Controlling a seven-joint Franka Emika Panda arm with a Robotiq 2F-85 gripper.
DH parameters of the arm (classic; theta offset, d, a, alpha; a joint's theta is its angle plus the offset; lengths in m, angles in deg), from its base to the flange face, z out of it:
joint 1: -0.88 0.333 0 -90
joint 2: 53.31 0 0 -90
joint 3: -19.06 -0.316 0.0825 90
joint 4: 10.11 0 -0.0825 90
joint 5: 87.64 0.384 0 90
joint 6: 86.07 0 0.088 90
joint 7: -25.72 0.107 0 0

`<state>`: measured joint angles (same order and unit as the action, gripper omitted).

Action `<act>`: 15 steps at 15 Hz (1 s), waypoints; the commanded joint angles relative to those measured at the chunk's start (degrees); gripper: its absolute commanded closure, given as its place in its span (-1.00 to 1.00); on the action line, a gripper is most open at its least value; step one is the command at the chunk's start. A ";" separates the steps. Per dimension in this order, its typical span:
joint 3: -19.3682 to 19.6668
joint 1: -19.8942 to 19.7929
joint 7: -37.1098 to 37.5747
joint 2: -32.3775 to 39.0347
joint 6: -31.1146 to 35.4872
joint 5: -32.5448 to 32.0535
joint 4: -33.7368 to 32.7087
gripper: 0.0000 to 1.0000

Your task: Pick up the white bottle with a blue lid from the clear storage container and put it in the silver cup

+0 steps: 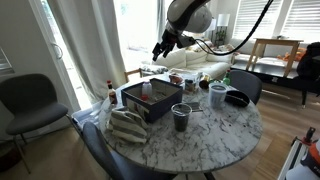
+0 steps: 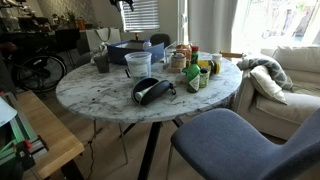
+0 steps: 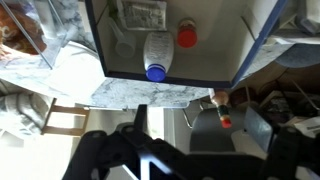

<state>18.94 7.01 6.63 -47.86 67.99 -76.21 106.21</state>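
White bottle with blue lid (image 3: pixel 158 50): stands upright inside the clear storage container (image 1: pixel 150 103), just beside a red-capped item (image 3: pixel 186 35).
Long axis: in the wrist view it runs up and down the frame, with the blue lid at the end nearer the tool.
Gripper (image 1: pixel 159 50): hangs well above the container, jaws apparently spread, nothing held.
Bearing: the bottle sits below and slightly ahead of the tool; a descent with the jaws set across its width looks needed.
Edges: container walls hem the bottle in, and the red-capped neighbour crowds one flank.
Silver cup (image 1: pixel 218 96): upright on the marble table (image 1: pixel 200 140), apart from the container, near a translucent plastic tub (image 1: pixel 181 117); the air above it looks open.
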 commanded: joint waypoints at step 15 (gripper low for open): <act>1.22 6.99 29.30 31.90 -12.52 -17.97 -32.11 -1.00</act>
<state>20.75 14.42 35.63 -15.93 55.67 -93.66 74.20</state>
